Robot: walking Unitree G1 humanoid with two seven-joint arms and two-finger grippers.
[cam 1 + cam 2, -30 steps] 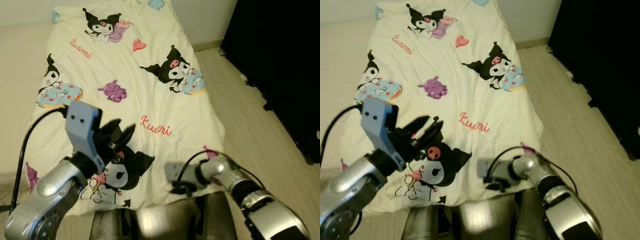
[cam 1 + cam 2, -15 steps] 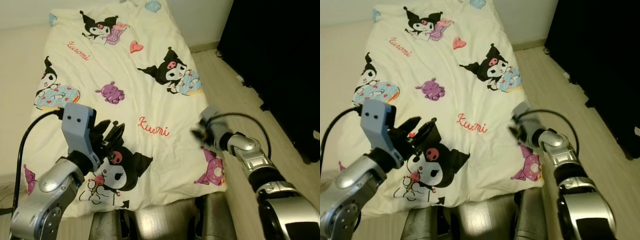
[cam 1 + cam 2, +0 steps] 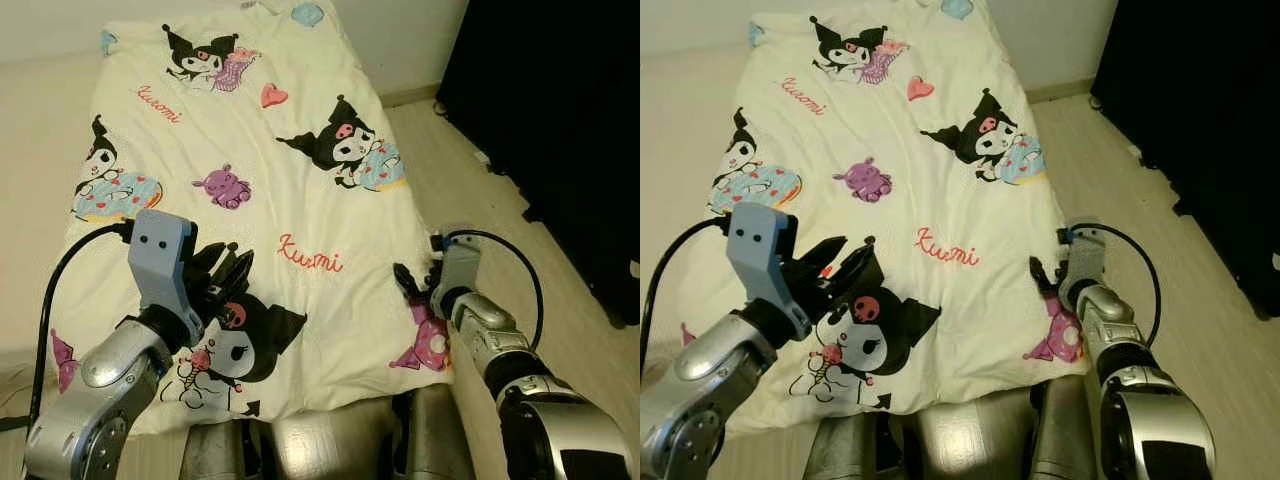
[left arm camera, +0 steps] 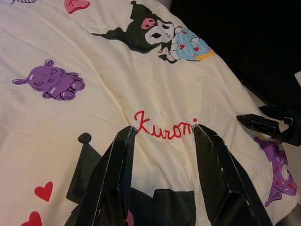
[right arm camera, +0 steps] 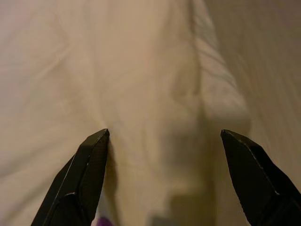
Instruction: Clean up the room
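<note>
A cream quilt (image 3: 260, 170) printed with black cartoon characters and red script lies spread flat before me. My left gripper (image 3: 228, 265) hovers open over its near left part, just above a black character print (image 3: 245, 335); in the left wrist view the gripper (image 4: 163, 131) frames the red script (image 4: 162, 126). My right gripper (image 3: 415, 285) stands open at the quilt's near right edge, beside a pink doughnut print (image 3: 432, 345). Plain cream cloth and the quilt's edge lie between its fingers in the right wrist view (image 5: 163, 134), with nothing held.
A strip of pale wood floor (image 3: 500, 220) runs along the quilt's right side. Beyond it stands a tall black mass (image 3: 560, 120). A white wall with a skirting board (image 3: 400, 45) closes the far end. A beige surface (image 3: 35, 130) lies to the left.
My right arm has swung from over the quilt's near right part out to its right edge. The near right corner now lies flat, showing the pink doughnut print. The left gripper has barely moved.
</note>
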